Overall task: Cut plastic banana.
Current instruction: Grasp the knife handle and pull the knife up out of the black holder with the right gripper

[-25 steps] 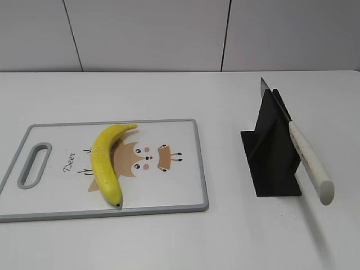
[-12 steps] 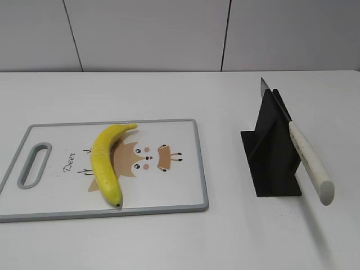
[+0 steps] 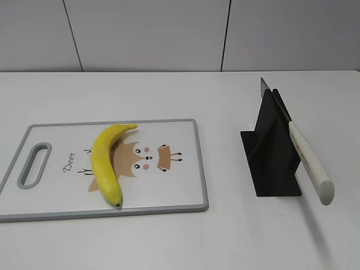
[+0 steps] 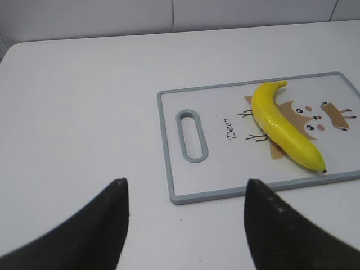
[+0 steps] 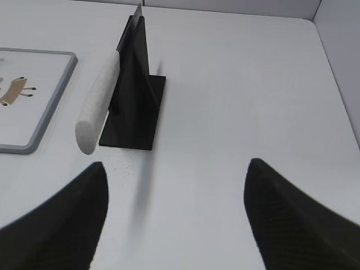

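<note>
The plastic banana (image 3: 105, 161) is glossy yellow and lies whole on a white cutting board (image 3: 169, 194) with a grey rim and a deer picture. It also shows in the left wrist view (image 4: 284, 126). A knife (image 3: 306, 156) with a white handle rests slanted in a black stand (image 3: 273, 152); the right wrist view shows the knife (image 5: 98, 104) too. My left gripper (image 4: 185, 188) is open and empty, hovering near the board's front left corner. My right gripper (image 5: 175, 169) is open and empty, in front of the stand. Neither gripper shows in the exterior view.
The board has a grey handle slot (image 3: 34, 165) at its left end. The white table (image 3: 169, 90) meets a panelled wall at the back. Its right edge (image 5: 332, 62) shows in the right wrist view.
</note>
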Action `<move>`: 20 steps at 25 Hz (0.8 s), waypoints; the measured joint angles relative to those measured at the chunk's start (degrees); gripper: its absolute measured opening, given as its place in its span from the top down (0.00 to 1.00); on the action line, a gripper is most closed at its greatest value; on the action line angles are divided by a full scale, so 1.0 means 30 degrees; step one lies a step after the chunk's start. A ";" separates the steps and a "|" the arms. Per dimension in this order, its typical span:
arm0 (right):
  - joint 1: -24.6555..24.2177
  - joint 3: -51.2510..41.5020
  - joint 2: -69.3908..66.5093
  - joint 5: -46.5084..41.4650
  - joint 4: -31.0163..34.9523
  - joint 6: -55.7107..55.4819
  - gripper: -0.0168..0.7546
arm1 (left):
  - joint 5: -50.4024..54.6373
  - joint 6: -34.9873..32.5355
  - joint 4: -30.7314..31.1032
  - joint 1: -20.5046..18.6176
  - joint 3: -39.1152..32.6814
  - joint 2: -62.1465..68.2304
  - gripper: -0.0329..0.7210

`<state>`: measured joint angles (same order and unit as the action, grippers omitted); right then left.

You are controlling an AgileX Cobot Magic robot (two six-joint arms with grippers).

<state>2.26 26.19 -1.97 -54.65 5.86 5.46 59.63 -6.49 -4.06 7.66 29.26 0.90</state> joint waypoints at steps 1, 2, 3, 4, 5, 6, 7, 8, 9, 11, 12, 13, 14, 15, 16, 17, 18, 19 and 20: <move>0.0000 0.0340 -0.0439 -0.0057 0.0000 0.0000 0.21 | 0.0000 -0.0019 0.0000 0.0000 0.0000 0.0000 0.13; 0.0000 0.0723 -0.0853 -0.0210 0.0000 0.0000 0.21 | 0.0000 -0.0077 0.0000 0.0000 0.0000 0.0000 0.13; 0.0000 0.1151 -0.1408 -0.0504 0.0000 0.0000 0.21 | 0.0000 -0.0238 0.0000 0.0000 0.0000 0.0000 0.13; 0.0000 0.1514 -0.2010 -0.0876 0.0015 0.0000 0.21 | 0.0000 -0.0408 0.0000 0.0000 0.0000 0.0000 0.13; 0.0000 0.1958 -0.2546 -0.1208 0.0015 0.0000 0.21 | 0.0000 -0.0576 0.0000 0.0000 0.0000 0.0000 0.14; 0.0000 0.2416 -0.3224 -0.1675 0.0015 0.0000 0.21 | 0.0000 -0.0727 0.0000 0.0000 0.0000 0.0000 0.15; 0.0000 0.2802 -0.3929 -0.2173 0.0051 0.0000 0.21 | 0.0000 -0.0875 0.0000 0.0000 0.0000 0.0000 0.16; 0.0000 0.3261 -0.4650 -0.2612 0.0048 0.0000 0.21 | 0.0000 -0.1157 0.0000 0.0000 0.0000 0.0000 0.16; 0.0000 0.3709 -0.5252 -0.3112 0.0054 0.0000 0.21 | 0.0000 -0.1481 0.0000 0.0000 0.0000 0.0000 0.17; 0.0000 0.4472 -0.6661 -0.3962 0.0148 0.0000 0.21 | 0.0020 -0.1793 -0.0013 0.0000 0.0000 0.0000 0.17; 0.0000 0.4841 -0.7212 -0.4202 0.0229 0.0000 0.21 | 0.0020 -0.1897 -0.0022 0.0000 0.0000 0.0000 0.17; 0.0000 0.5183 -0.7815 -0.4332 0.0371 0.0000 0.21 | 0.0020 -0.1952 -0.0038 0.0000 0.0000 0.0000 0.17; 0.0000 0.5452 -0.8379 -0.4390 0.0505 0.0000 0.21 | 0.0040 -0.1969 -0.0038 0.0000 0.0000 0.0000 0.18; 0.0000 0.5774 -0.8899 -0.4398 0.0611 0.0000 0.21 | 0.0063 -0.1990 -0.0038 0.0000 0.0000 0.0000 0.18; 0.0000 0.6105 -0.9306 -0.4424 0.0704 0.0000 0.21 | 0.0063 -0.2008 -0.0038 0.0000 0.0000 0.0000 0.18; 0.0000 0.6428 -0.9765 -0.4463 0.0772 0.0000 0.21 | 0.0063 -0.2008 -0.0038 0.0000 0.0000 0.0000 0.18; 0.0000 0.6672 -1.0187 -0.4461 0.0840 0.0000 0.21 | 0.0063 -0.2008 -0.0038 0.0000 0.0000 0.0000 0.18; 0.0000 0.6919 -1.0520 -0.4461 0.0923 -0.0082 0.21 | 0.0063 -0.2008 -0.0038 0.0000 0.0000 0.0000 0.18; 0.0000 0.7103 -1.0898 -0.4461 0.1072 -0.0211 0.21 | 0.0063 -0.2026 -0.0068 0.0000 0.0000 0.0000 0.18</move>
<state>2.26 47.50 -34.67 -68.03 9.08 4.83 59.82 -12.57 -4.27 7.66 29.26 0.90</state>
